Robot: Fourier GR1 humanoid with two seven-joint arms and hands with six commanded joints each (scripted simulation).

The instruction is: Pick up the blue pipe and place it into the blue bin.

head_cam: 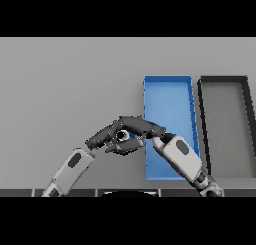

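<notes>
The blue pipe (131, 136) shows only as a small blue and pale bit between the dark fingers of my two hands, just left of the blue bin (168, 79). My right hand (141, 125) reaches left across the bin's left wall, its fingers and thumb curled round the pipe. From the lower left, my left hand (101, 135) meets it with its fingers stretched out toward the pipe. Most of the pipe is hidden by the hands. The bin's floor is bare where it shows.
A dark grey bin (223, 79) stands right beside the blue bin on its right. My right forearm (178, 155) lies over the blue bin's near end. Grey table (65, 89) extends to the left and back.
</notes>
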